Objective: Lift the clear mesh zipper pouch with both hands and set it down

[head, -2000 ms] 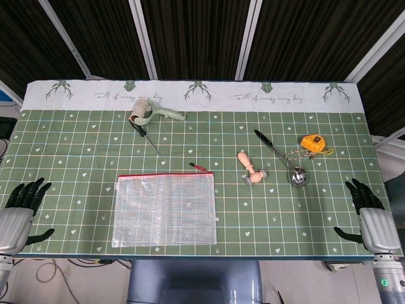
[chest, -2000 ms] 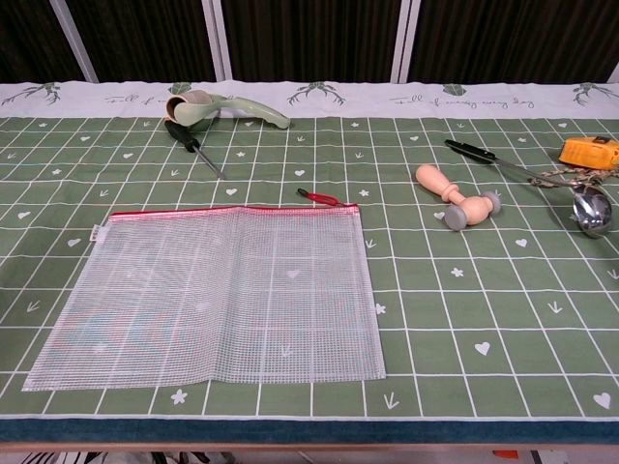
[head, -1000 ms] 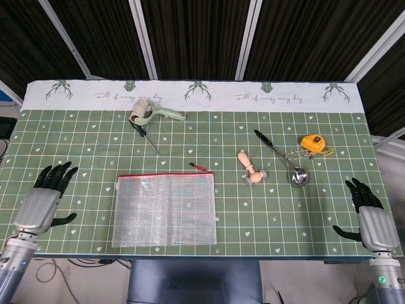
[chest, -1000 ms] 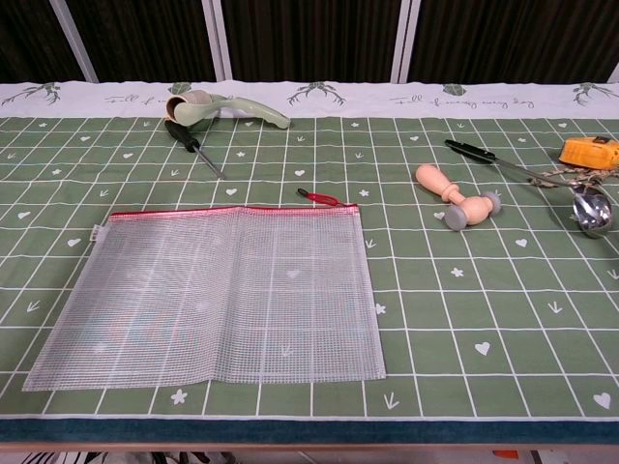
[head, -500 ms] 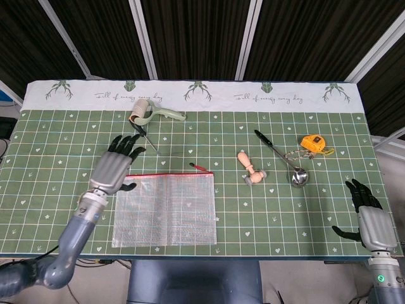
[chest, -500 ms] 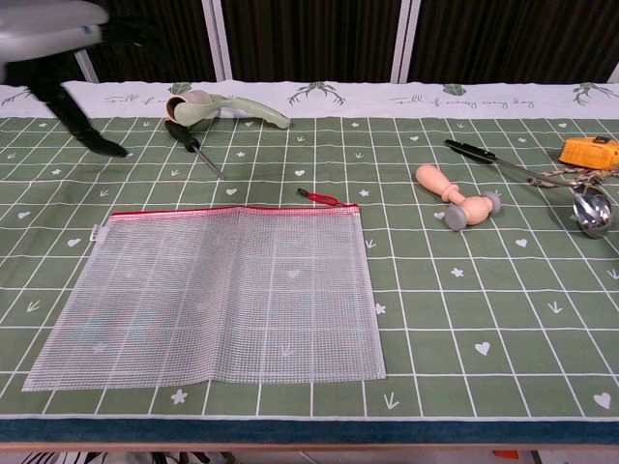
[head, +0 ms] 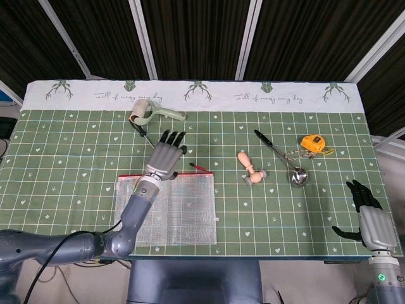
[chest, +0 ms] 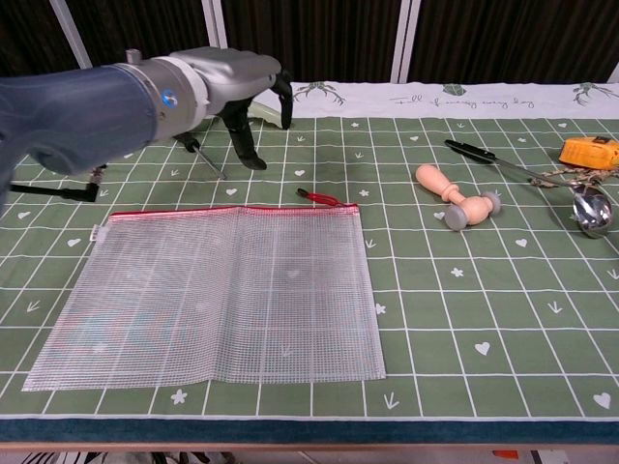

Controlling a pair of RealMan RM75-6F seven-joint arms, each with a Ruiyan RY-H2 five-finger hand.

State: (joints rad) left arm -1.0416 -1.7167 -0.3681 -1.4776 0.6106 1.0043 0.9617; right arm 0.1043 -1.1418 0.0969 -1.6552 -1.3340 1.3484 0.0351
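Above pouch (head: pixel 166 210): left hand (head: pixel 166 157) (empty)

A green cloth with a white grid, hearts and arrows is covering the table (head: pixel 316 215). The clear mesh zipper pouch (chest: pixel 218 295) is showing a red zip edge. The silver, black-fingered left hand (head: pixel 164 157) is showing beside a black-handled screwdriver.
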